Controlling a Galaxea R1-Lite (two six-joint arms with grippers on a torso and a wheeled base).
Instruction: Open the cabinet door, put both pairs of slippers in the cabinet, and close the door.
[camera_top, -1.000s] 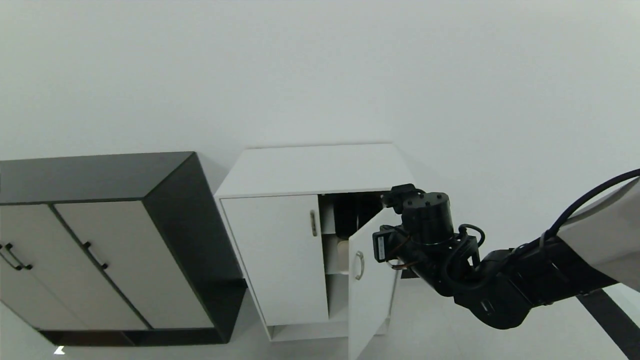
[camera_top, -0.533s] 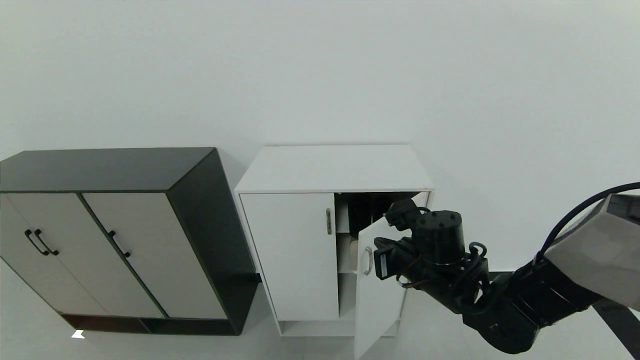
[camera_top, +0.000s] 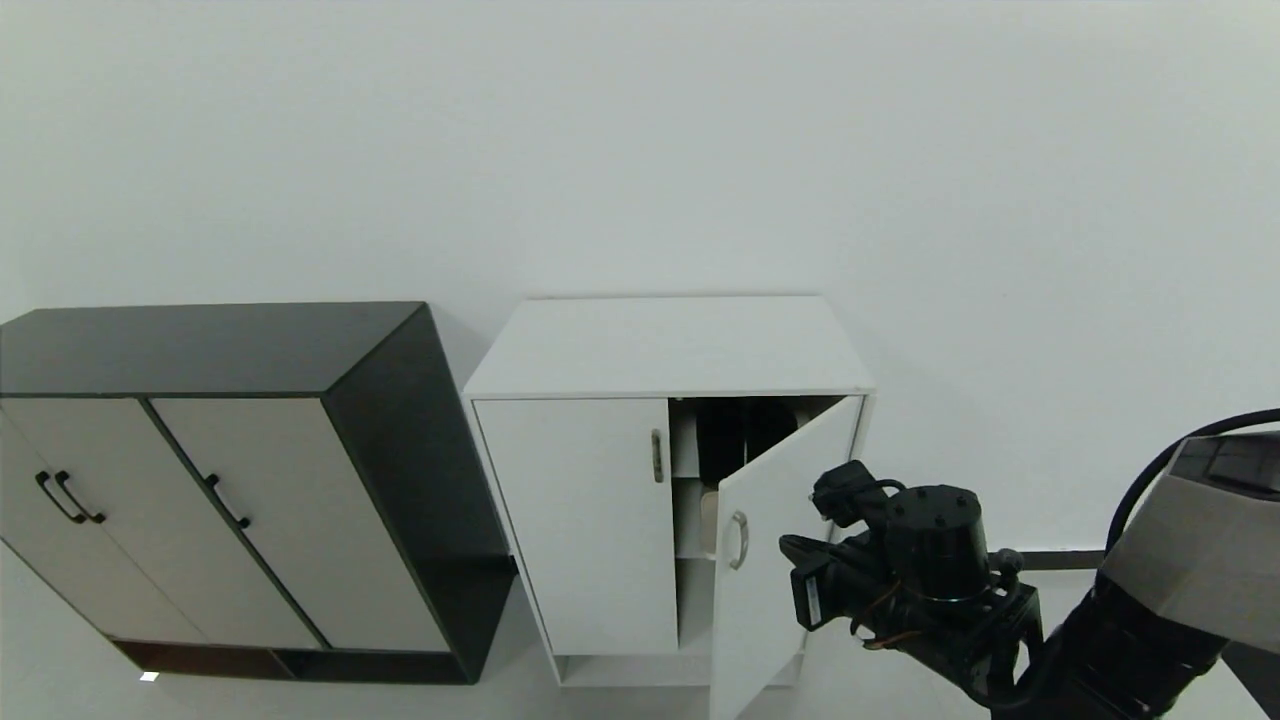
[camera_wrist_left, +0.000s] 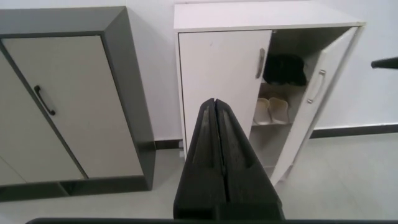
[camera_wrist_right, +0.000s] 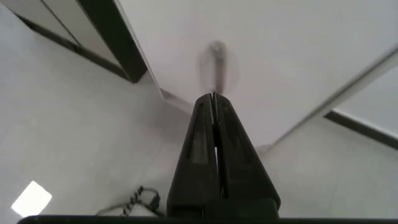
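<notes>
The white cabinet (camera_top: 665, 345) stands against the wall with its left door closed and its right door (camera_top: 770, 580) partly open. Black slippers (camera_top: 745, 425) sit on the top shelf and beige slippers (camera_top: 708, 515) on the shelf below. In the left wrist view I also see the black slippers (camera_wrist_left: 284, 68), the beige slippers (camera_wrist_left: 272, 111) and the right door (camera_wrist_left: 323, 81). My right gripper (camera_top: 825, 492) hovers just off the door's outer face, apart from it and shut on nothing (camera_wrist_right: 214, 96). My left gripper (camera_wrist_left: 214, 102) is shut and empty, well back from the cabinet.
A black cabinet (camera_top: 200, 350) with three pale doors stands close to the white one's left side. There is bare floor in front of both and to the right of the open door. A dark baseboard (camera_top: 1060, 560) runs along the wall.
The head camera has shifted. My right arm has drawn back, down and to the right, off the door's top edge. The right door is about as far open as before.
</notes>
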